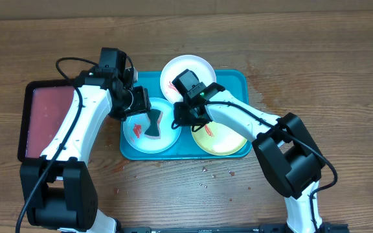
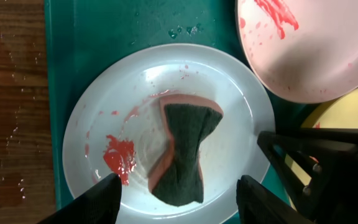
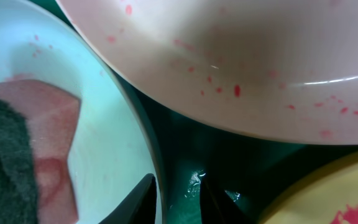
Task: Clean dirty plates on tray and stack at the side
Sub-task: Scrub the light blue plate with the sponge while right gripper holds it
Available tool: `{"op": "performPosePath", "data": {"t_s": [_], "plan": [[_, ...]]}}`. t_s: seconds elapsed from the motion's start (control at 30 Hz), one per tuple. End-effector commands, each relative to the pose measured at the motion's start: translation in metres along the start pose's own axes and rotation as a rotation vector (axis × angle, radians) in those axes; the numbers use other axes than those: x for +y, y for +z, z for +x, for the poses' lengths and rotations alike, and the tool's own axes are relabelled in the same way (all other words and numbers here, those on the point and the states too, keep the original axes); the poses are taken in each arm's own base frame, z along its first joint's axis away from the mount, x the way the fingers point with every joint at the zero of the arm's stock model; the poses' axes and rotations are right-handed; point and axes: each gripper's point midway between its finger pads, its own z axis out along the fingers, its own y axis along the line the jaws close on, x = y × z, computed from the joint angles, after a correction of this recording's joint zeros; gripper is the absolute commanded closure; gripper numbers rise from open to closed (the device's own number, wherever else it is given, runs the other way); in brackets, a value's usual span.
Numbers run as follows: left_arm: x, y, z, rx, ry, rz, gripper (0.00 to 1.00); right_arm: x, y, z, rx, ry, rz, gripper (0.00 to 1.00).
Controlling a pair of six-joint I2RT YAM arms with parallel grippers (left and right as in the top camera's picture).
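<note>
Tray: turquoise, on the tabletop, long axis running left to right across the overhead view.

Plates: all three face up, all with red smears.
- White plate lies at the far side and reaches out over the tray's far rim.
- Pale blue plate lies flat in the near left part of the tray.
- Yellow-green plate lies flat in the near right part, just beside the blue one.

Sponge: rests on the pale blue plate, dark scouring face up over a pink layer, pinched at the waist. Its long axis runs far to near.

Left hand: open above the blue plate, with one finger on either side of the sponge. Neither finger touches the sponge.

Right hand: narrow gap, low at the blue plate's right rim. One finger stands at the rim and the other over bare tray floor. Nothing is held.

A black-rimmed pink-red tray sits on the tabletop to the left.
</note>
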Motion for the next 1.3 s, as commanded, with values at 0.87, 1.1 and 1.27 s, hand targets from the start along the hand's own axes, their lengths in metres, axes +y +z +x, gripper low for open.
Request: {"op": "performPosePath", "data": {"t_s": [0.87,1.1,1.27], "plan": [[-0.004,0.086,0.033,0.12,0.063,-0.026,0.6,-0.004,0.012,0.008,0.03,0.0,0.017,0.83],[0.016,0.084,0.022,0.069,0.07,-0.142,0.96,-0.004,0.012,0.008,0.03,0.001,0.017,0.83],[0.048,0.077,0.015,0.027,0.08,-0.336,0.96,-0.004,0.012,0.008,0.03,0.0,0.018,0.83]]}}
